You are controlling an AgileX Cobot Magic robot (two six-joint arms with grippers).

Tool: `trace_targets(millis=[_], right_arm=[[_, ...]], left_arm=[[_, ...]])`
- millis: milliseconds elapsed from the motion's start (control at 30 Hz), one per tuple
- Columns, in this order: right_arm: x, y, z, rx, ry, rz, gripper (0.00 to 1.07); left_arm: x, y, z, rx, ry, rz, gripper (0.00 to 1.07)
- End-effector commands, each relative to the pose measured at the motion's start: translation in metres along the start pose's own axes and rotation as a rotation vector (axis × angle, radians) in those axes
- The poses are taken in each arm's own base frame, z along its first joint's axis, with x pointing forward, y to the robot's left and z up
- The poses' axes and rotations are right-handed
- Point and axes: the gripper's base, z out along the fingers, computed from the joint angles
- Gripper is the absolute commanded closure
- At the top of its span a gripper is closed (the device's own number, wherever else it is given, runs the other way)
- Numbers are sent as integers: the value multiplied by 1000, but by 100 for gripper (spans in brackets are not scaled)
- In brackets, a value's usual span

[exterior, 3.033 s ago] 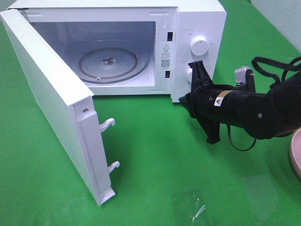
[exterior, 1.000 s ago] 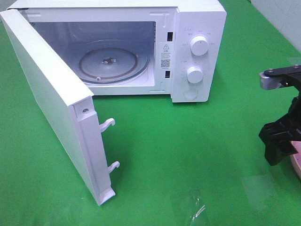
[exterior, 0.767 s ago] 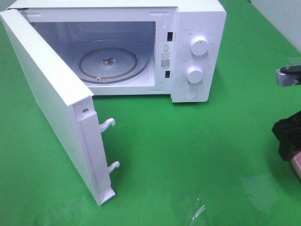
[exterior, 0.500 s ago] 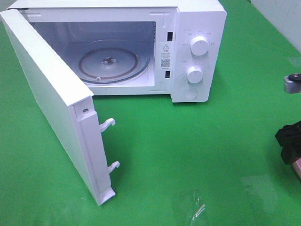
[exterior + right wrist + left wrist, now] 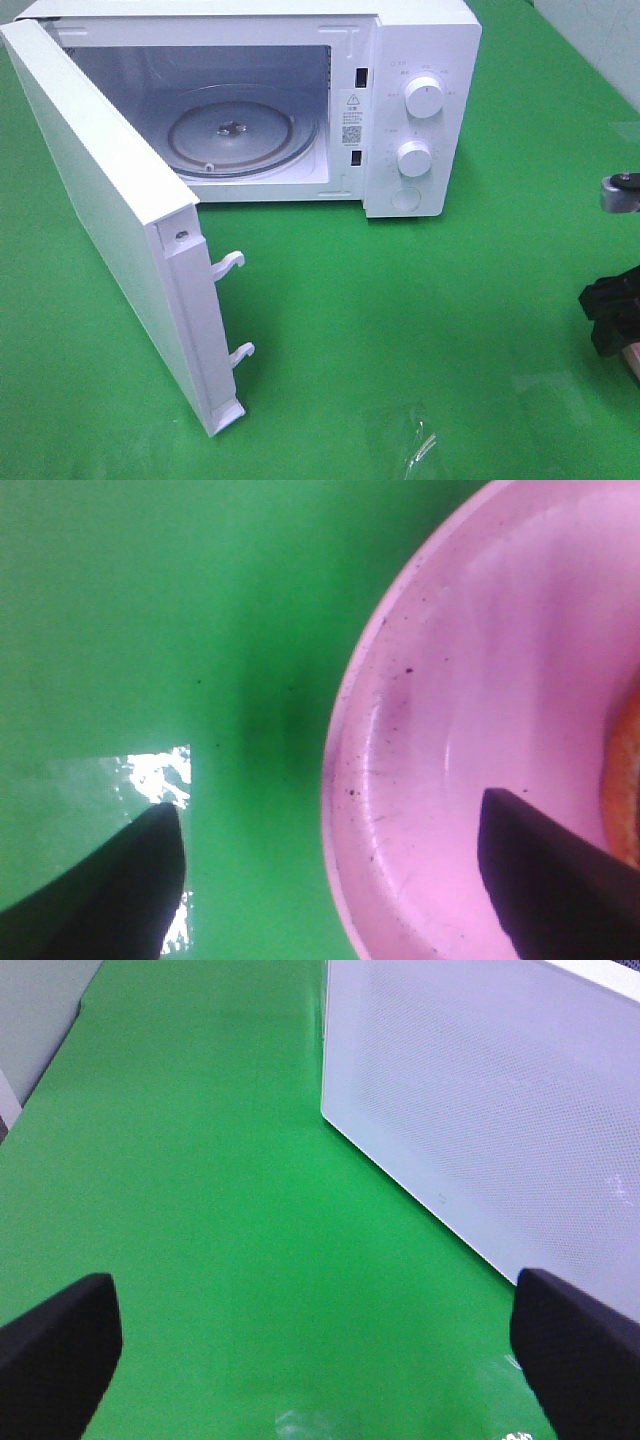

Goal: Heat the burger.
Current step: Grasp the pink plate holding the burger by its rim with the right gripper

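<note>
The burger (image 5: 626, 780) shows only as an orange-brown sliver at the edge of the right wrist view, lying on a pink plate (image 5: 450, 730). My right gripper (image 5: 335, 890) hangs open above the plate's rim, one finger (image 5: 120, 880) over the green cloth and the other over the plate. From the high camera, that gripper (image 5: 610, 318) is a dark shape at the far right edge, beside a bit of the plate (image 5: 633, 362). My left gripper (image 5: 315, 1360) is open and empty above the cloth. The white microwave (image 5: 425, 60) stands with its door (image 5: 110, 210) swung wide open.
A glass turntable (image 5: 232, 135) lies inside the microwave. Two dials (image 5: 422, 98) are on its right panel. The open door juts forward on the left, with latch hooks (image 5: 232, 262) on its edge. A perforated white panel (image 5: 480, 1130) fills the upper right of the left wrist view. Green cloth (image 5: 400, 300) covers the table.
My right arm has swung away from the microwave's dial panel to the far right edge, over the pink plate. In the last half second it has kept moving. The microwave is unchanged.
</note>
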Motion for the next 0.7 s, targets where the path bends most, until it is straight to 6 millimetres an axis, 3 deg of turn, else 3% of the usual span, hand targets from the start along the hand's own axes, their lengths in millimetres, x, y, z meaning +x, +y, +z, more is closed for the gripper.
trace_targets(millis=[33,133,533,667,700], right_arm=[[1,0,17,-3,35,-17,31],[-1,1,30,-5,46,-29,31],[-4,0,45,15,45,-54,31],[-5,-3,45,47,42,-22,36],[-4,-4,45,60,44,1,43]], left_arm=[[1,0,-2,-5,-17,-1,9],[1,0,-2,-5,-17,-1,9],[1,0,-2,-5,-17,-1,9],[1,0,-2,-5,-17,-1,9],[1,0,-2,-5,-17,-1,9]])
